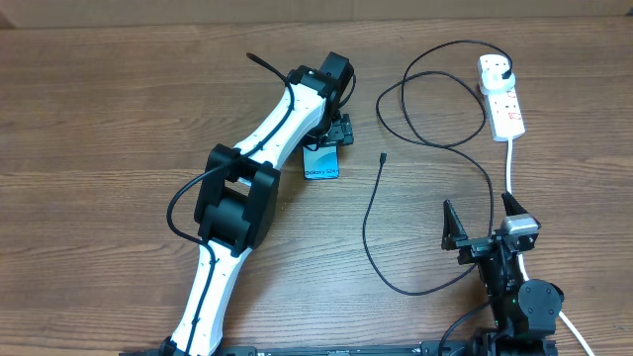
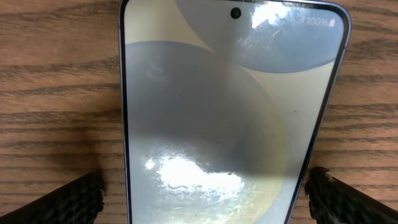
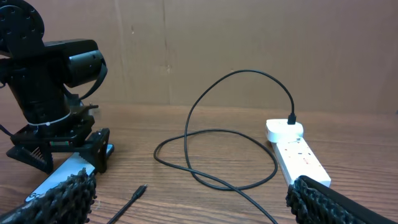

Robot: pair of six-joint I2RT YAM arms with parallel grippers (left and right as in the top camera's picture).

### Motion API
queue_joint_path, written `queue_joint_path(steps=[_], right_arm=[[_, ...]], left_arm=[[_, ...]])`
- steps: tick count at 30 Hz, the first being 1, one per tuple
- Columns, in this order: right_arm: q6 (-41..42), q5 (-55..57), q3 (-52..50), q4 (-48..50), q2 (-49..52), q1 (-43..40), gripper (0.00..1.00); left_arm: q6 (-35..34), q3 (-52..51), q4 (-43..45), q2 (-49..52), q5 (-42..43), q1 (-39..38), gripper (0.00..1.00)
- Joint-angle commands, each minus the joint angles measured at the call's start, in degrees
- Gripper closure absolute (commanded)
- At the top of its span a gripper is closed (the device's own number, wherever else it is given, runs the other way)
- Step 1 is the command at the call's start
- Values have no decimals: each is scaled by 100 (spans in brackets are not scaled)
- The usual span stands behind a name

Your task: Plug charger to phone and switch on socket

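**Brown wood table holds one phone, one cable, one power strip; both pincers spread wide**

On the wood-grain table (image 1: 119,99) lie one slim rectangular smartphone (image 1: 321,164) with dark edges and a bright blue screen, one long thin black charger cable (image 1: 368,213) and one small white oblong power strip (image 1: 502,99) with red markings. Two white-and-black robot arms work the scene.

The cable's black plug (image 1: 507,71) is seated in a white charger adapter on the far end of the power strip, the only thing plugged into it. From there the cable loops across the table and ends in a small black connector tip (image 1: 383,156), which lies loose on the wood just right of the smartphone and apart from it. A thick white cord (image 1: 510,163) runs from the strip toward the right arm.

The left pincer (image 1: 332,136) hangs directly over the smartphone, jaws fully spread. Its wrist view shows one finger on either side of the handset, clear of both edges, gripping nothing. The right pincer (image 1: 483,220), near the table's front edge and well apart from the strip, is likewise spread wide and empty-handed.
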Motion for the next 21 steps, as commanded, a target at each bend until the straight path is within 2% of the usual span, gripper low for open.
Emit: queue_joint_path(steps=[1,9,21], right_arm=[[15,-26,-57,22,-68,26,0],[15,-26,-57,22,-68,26,0],[15,-26,-57,22,-68,26,0]], left_arm=[[-111,-33,2,149,9,22,0],[-111,-33,-15,160,-251,-81,0],[-111,-33,-13,160,-205,-68,2]])
